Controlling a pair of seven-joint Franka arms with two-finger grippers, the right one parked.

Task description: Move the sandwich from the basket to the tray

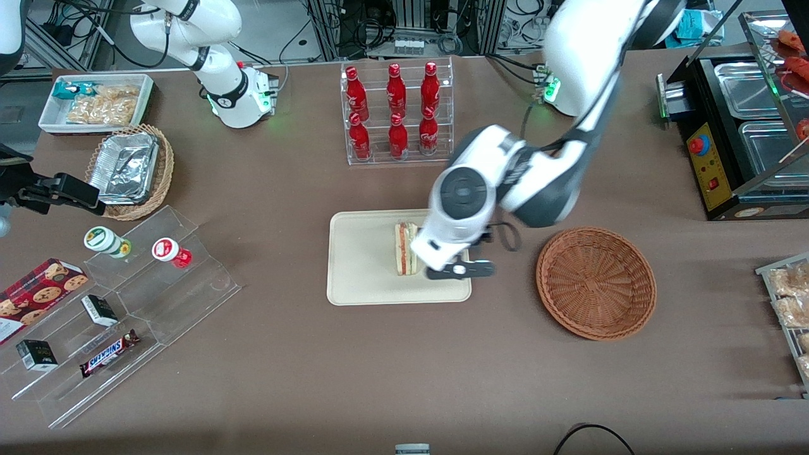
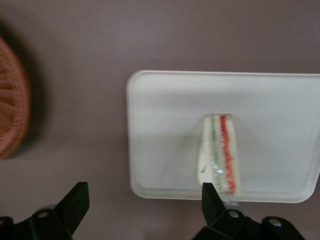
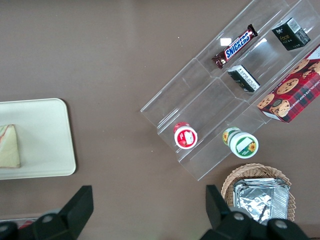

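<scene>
sandwich (image 1: 406, 248) on tray (image 1: 360, 265), gripper (image 2: 145, 207) above

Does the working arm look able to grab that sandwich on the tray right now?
Probably yes. The tool hangs open high above the tray and the sandwich, and nothing lies between them.

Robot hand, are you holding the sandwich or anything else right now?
Nothing is held. The gripper hangs open above the tray, and the sandwich lies on the tray, free of the fingers. The basket beside the tray has nothing in it.
</scene>
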